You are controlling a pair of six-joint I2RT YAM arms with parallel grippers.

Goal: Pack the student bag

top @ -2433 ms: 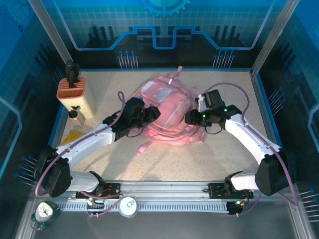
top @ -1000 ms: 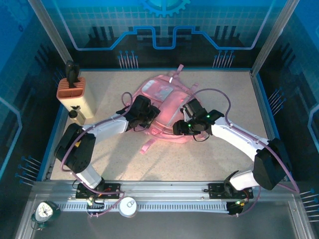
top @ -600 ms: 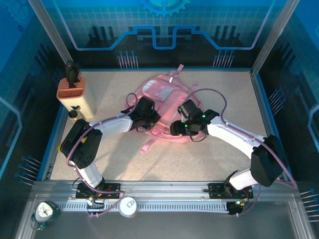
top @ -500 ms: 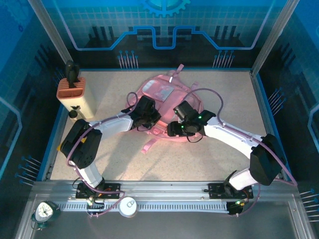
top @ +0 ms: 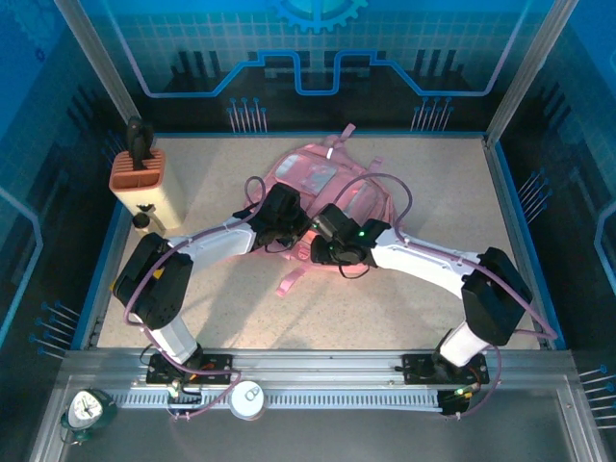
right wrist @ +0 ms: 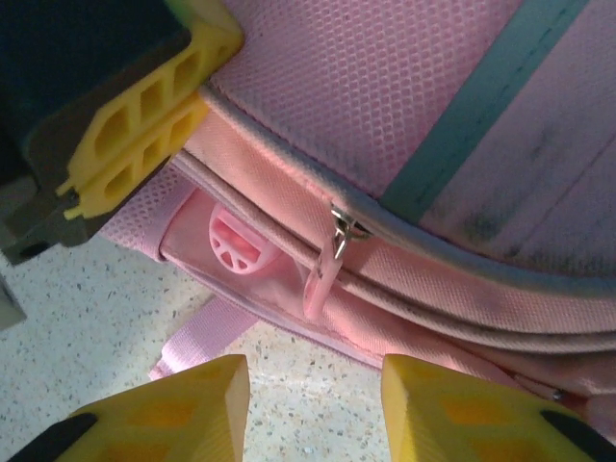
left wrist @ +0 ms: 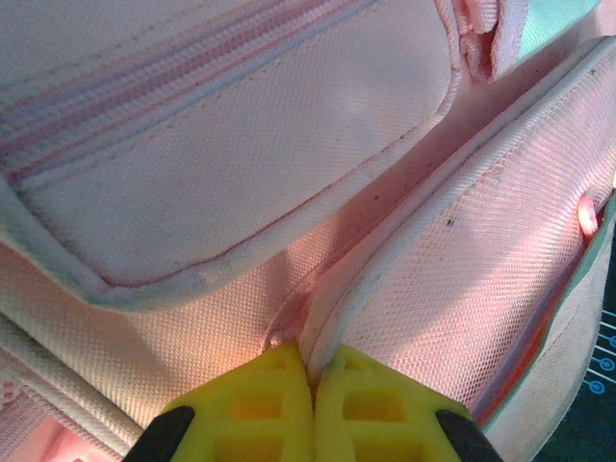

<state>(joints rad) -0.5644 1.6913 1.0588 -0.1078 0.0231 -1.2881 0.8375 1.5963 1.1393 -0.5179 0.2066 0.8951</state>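
The student bag [top: 332, 188], pink with pale pockets and white trim, lies flat in the middle of the table. My left gripper [top: 295, 234] is at its near left edge. In the left wrist view the left gripper [left wrist: 313, 371] is shut on a white-trimmed fold of the bag [left wrist: 241, 173]. My right gripper [top: 313, 252] sits just right of it at the same edge. The right gripper [right wrist: 316, 385] stands open over the table, with a pink zip pull [right wrist: 322, 274] hanging just ahead of it. The left fingers [right wrist: 144, 135] show pinching the bag's seam.
A beige holder with an orange top [top: 144, 178] and a small bottle [top: 142, 219] stand at the far left. A loose pink strap [top: 292, 280] lies on the table in front of the bag. A clock [top: 87, 409] and a white disc [top: 245, 398] rest by the front rail.
My left gripper has closed on the bag's edge and stayed there. My right arm has slid left along the bag's near edge toward it, its jaws narrowing somewhat.
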